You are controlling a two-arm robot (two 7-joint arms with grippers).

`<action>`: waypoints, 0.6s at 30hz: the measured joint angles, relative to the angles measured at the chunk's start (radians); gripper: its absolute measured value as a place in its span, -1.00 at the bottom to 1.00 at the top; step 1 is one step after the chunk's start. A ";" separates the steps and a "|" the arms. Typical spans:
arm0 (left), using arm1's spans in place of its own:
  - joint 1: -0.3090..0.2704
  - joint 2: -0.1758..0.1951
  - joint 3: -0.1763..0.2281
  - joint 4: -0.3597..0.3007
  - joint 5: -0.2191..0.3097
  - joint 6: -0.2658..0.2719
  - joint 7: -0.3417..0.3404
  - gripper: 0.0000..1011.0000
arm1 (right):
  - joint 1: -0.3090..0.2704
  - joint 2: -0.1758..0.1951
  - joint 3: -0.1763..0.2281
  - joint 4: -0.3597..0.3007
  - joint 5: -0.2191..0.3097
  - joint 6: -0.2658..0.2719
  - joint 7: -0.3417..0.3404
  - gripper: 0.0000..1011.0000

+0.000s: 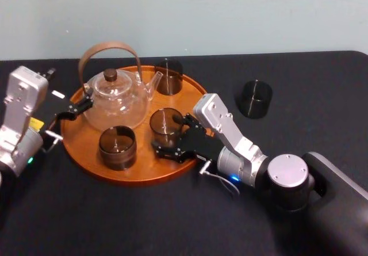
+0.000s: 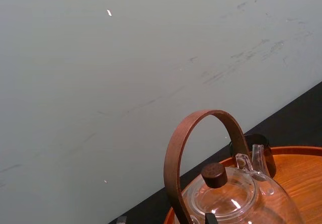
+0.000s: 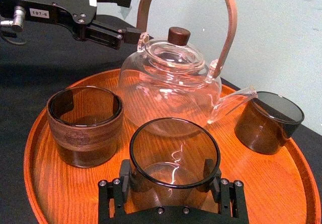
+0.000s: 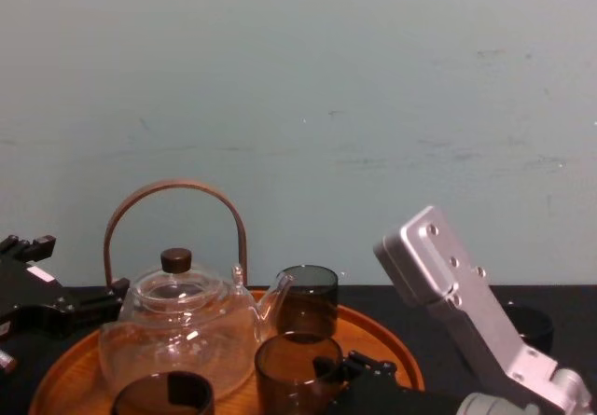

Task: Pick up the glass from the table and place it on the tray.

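The round orange-brown tray [image 1: 75,146] lies on the black table [image 1: 299,123]. My right gripper [image 1: 171,134] is shut on a smoky glass [image 1: 167,123] at the tray's front right. In the right wrist view its fingers [image 3: 211,169] press both sides of that glass [image 3: 173,148]. Whether the glass's base touches the tray, I cannot tell. A second glass [image 1: 255,98] stands on the table, right of the tray. My left gripper [image 1: 86,99] hangs open at the tray's left, close beside the teapot.
On the tray stand a glass teapot [image 1: 118,98] with a brown hoop handle and two more dark glasses, one at the front left [image 1: 117,146] and one at the back [image 1: 168,76]. The table's far edge meets a pale wall.
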 joint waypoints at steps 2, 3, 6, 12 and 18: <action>0.000 0.000 0.000 0.000 0.000 0.000 0.000 1.00 | 0.000 0.000 0.000 0.000 0.000 0.000 0.000 0.83; 0.000 0.000 0.000 0.000 0.000 0.000 0.000 1.00 | 0.000 0.000 0.000 0.000 0.000 0.000 0.000 0.83; 0.000 0.000 0.000 0.000 0.000 0.000 0.000 1.00 | 0.000 0.000 0.000 0.000 0.000 0.001 0.001 0.83; 0.000 0.000 0.000 0.000 0.000 0.000 0.000 1.00 | 0.002 -0.001 0.002 0.012 0.011 -0.001 0.008 0.83; 0.000 0.000 0.000 0.000 0.000 0.000 0.000 1.00 | 0.003 -0.002 0.002 0.017 0.012 -0.003 0.008 0.83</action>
